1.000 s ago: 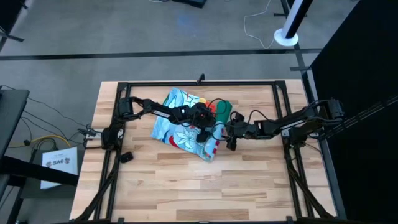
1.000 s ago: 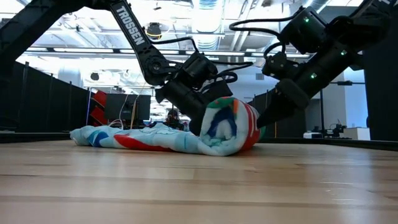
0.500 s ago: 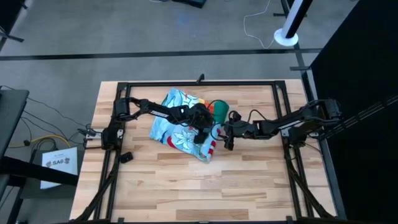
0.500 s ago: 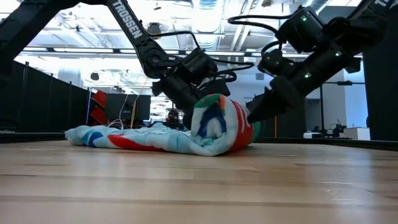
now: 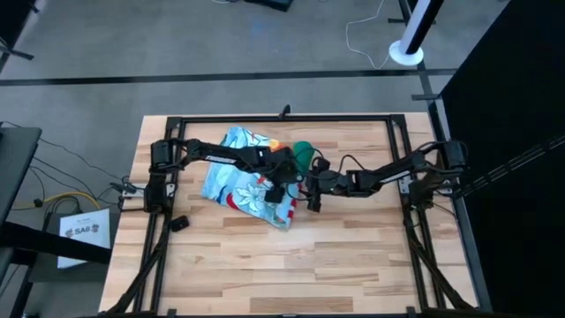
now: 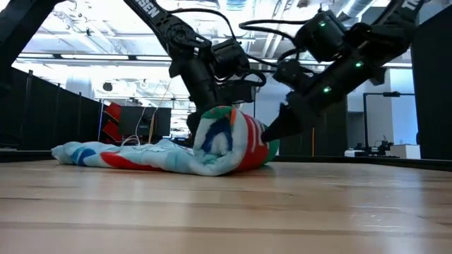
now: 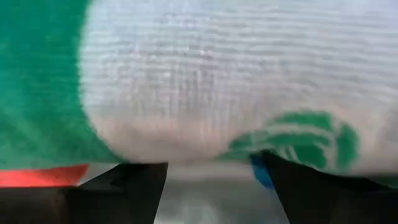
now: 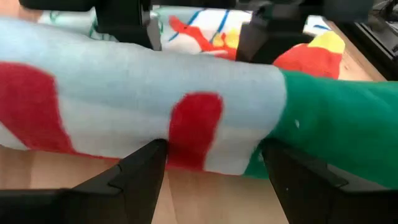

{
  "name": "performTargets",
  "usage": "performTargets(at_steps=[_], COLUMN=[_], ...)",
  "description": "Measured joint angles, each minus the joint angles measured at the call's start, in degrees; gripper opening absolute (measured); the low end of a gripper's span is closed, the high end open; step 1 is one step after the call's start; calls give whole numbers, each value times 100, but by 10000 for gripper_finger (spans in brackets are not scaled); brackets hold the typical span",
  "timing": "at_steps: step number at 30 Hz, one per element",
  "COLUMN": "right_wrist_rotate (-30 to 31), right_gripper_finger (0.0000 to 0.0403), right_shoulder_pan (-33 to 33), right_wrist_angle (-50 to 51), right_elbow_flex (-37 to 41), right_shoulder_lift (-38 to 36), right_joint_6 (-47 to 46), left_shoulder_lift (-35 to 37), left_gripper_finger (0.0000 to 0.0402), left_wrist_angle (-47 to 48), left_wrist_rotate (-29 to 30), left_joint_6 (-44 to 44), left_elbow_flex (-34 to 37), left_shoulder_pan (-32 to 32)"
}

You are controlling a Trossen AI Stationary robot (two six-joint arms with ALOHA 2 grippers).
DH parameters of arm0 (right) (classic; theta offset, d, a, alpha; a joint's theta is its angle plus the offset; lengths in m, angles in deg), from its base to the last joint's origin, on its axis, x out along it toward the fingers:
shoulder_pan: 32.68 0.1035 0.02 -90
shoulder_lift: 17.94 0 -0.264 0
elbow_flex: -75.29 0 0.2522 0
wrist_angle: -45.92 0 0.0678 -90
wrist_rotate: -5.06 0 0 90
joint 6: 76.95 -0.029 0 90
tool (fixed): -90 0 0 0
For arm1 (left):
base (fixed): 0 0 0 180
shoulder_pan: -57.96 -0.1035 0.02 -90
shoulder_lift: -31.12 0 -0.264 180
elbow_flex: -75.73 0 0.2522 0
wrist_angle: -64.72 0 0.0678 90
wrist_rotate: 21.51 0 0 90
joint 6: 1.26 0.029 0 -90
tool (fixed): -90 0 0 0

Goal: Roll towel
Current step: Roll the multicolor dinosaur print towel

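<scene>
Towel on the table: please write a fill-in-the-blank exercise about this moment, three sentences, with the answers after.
1. The towel lies on a ____ table.
2. The rolled part of the towel sits at the end nearer the ____ arm's base.
3. The left end effector and the right end effector both have their fingers ____ against the roll.

Answers: wooden; right; open

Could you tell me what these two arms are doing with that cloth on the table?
The two arms are rolling up a towel on the wooden table. One end is already wound into a thick roll; the rest lies flat behind it. The left gripper sits against one side of the roll and the right gripper presses against its other side, both with fingers spread apart against the cloth.
</scene>
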Motion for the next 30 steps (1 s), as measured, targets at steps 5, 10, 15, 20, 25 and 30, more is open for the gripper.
performTargets(at_steps=[5,10,15,20,25,30], right_wrist_rotate=[-23,-50,-136,-355,-372,-416], right_gripper_finger=[256,256,256,256,256,256], right_shoulder_pan=[-47,-145,-278,-380,-382,-485], right_wrist_angle=[-143,-230,-336,-573,-541,-571], right_elbow_flex=[-370,-677,-948,-1423,-1935,-2250], right_shoulder_lift=[322,476,729,1369,1779,1852], right_joint_6=[115,283,340,341,482,583], left_shoulder_lift=[75,359,1324,2604,3719,4396], left_gripper_finger=[249,249,245,240,236,235], left_wrist_angle=[902,2576,3631,3536,2646,1268], left_wrist_rotate=[219,798,1124,1027,819,524], left_joint_6=[82,256,257,-82,-237,-405], left_elbow_flex=[-178,-392,-349,-252,761,2092], left_shoulder_pan=[-2,9,17,17,54,209])
